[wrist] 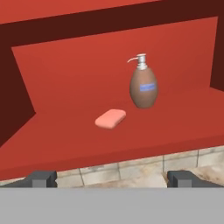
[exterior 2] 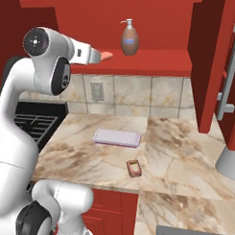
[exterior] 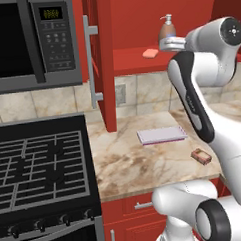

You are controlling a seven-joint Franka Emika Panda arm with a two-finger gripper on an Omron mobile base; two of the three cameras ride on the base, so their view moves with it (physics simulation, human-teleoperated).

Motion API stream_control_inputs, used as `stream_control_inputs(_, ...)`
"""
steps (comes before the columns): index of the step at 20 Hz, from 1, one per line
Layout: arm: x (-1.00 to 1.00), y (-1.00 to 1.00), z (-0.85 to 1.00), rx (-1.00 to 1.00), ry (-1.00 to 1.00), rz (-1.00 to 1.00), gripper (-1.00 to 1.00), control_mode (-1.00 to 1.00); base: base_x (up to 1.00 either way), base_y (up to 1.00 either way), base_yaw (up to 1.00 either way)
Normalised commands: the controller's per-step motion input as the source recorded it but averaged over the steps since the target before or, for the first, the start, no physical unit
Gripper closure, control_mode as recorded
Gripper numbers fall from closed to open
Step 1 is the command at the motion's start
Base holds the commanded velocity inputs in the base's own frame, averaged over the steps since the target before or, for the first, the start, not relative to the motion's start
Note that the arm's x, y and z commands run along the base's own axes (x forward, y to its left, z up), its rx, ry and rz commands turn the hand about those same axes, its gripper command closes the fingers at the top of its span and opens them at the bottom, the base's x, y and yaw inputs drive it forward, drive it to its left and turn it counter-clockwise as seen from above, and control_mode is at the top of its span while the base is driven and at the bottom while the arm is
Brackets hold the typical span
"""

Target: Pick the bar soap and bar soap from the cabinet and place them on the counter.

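Bar soap (wrist: 110, 118) lies on shelf, apparently beyond open tool (wrist: 112, 178).

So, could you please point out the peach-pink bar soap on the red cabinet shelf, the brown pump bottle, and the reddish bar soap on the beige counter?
Peach-pink bar soap (wrist: 110, 118), hand view, middle of its top face.
Brown pump bottle (wrist: 143, 89), hand view, its body.
Reddish bar soap on the counter (exterior 2: 134, 168), right base view, its top.

Bar soap (wrist: 110, 118) beside pump bottle (wrist: 143, 86), apparently apart.
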Motion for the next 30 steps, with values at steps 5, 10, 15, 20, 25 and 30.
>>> stream_control_inputs(5,0.1,0.0,0.0,0.0,0.02,0.0,-1.0,-1.0,0.0,0.0,0.0)
stream_control_inputs(10,0.13,0.02,-0.03,0.0,0.02,0.0,-1.0,-1.0,0.0,0.0,0.0)
stream_control_inputs(15,0.16,0.03,-0.01,0.0,0.02,0.0,-1.0,-1.0,0.0,0.0,0.0)
stream_control_inputs(20,0.15,0.02,-0.05,0.0,0.02,0.0,-1.0,-1.0,0.0,0.0,0.0)
stream_control_inputs(25,0.16,0.03,-0.12,0.0,0.04,0.0,-1.0,-1.0,0.0,0.0,0.0)
stream_control_inputs(30,0.16,0.05,-0.15,0.0,0.05,0.0,-1.0,-1.0,0.0,0.0,0.0)
